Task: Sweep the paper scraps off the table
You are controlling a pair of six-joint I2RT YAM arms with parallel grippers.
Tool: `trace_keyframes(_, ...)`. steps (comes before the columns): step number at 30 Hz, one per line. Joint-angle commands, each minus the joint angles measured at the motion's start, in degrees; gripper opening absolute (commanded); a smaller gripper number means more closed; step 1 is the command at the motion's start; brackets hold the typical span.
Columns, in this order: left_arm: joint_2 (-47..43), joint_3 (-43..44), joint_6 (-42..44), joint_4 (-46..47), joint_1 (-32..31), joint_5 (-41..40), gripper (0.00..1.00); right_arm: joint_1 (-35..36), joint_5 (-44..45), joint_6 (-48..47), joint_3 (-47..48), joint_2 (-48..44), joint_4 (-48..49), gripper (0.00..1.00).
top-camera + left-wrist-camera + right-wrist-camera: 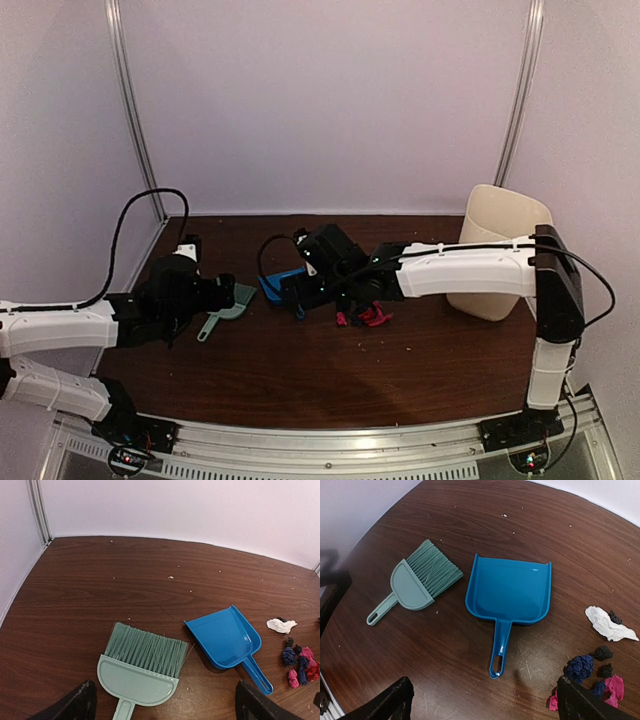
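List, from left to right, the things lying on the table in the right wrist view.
Brush → dustpan → paper scraps, taken as one cluster because the bits overlap in order.

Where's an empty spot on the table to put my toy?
The widest bare part of the table is behind the brush and dustpan, up to the back wall, with only tiny crumbs. Another bare strip runs between them and the front rail. It's crowded right of the dustpan, where the paper scraps cluster.
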Motion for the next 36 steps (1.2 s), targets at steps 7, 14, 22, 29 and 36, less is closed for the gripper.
trace_keyframes(7,2.9,0.3,-2.9,1.7,4.6,5.3,0.94,-0.4,0.7,-3.4,15.0,14.8,-6.1,1.00)
trace_keyframes(14,3.1,0.1,-3.8,1.2,5.4,5.1,0.91,-1.2,0.0,-2.9,19.2,20.5,-6.7,0.99)
trace_keyframes(22,1.9,-0.8,-4.7,0.9,5.8,3.9,0.91,-1.8,1.2,-1.6,19.8,23.6,-6.1,0.83)
trace_keyframes(29,1.8,-1.0,-4.7,1.1,5.9,4.0,0.90,-2.1,2.0,-1.3,20.6,25.7,-6.3,0.68)
trace_keyframes(36,1.1,-1.3,-4.4,1.4,5.9,4.3,0.90,-2.2,4.8,-1.6,20.8,26.3,-5.6,0.46)
